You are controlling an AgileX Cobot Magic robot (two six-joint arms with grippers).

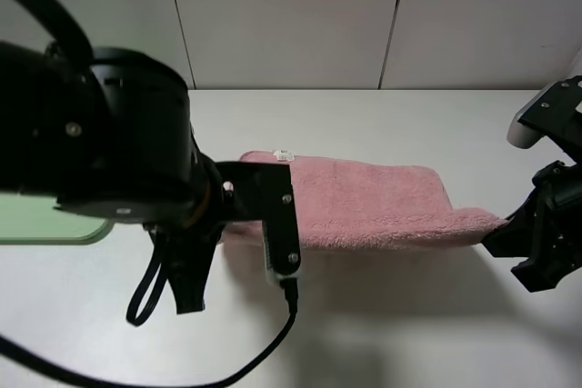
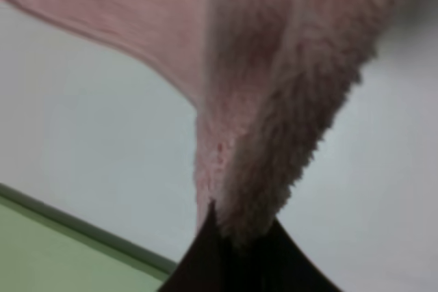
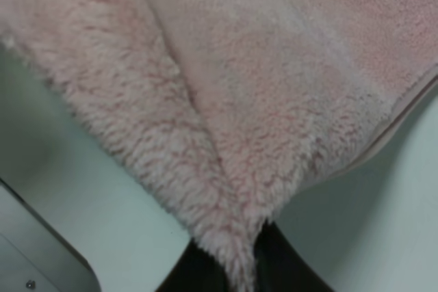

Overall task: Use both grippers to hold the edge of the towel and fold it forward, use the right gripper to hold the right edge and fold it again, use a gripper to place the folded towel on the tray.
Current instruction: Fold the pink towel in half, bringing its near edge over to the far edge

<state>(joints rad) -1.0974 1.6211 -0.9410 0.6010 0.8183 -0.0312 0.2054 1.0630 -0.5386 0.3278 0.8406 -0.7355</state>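
Left hand (image 2: 236, 241) fully closed, black fingertips pinched on a bunched corner of the pink towel (image 1: 364, 202); right hand (image 3: 256, 244) likewise clamped tight on the opposite end, fluffy pile squeezed into a ridge between its jaws. High view: towel is stretched between the two hands across the middle of the bench (image 1: 409, 333), front edge raised, the rest trailing back toward the wall. Right end is drawn to a point at the right hand. Left end is hidden behind the left arm's wrist there, so that pinch only shows in the left wrist view. Shadow on the bench under the front edge, so that side is off the surface; can't tell if the back part touches down. Small white label (image 1: 283, 154) sits at the towel's back left corner. Stitched hem (image 3: 410, 111) shows as a thin darker border in the right wrist view. Green tray (image 1: 55, 224) lies on the bench at far left, mostly behind the left arm, apart from the towel
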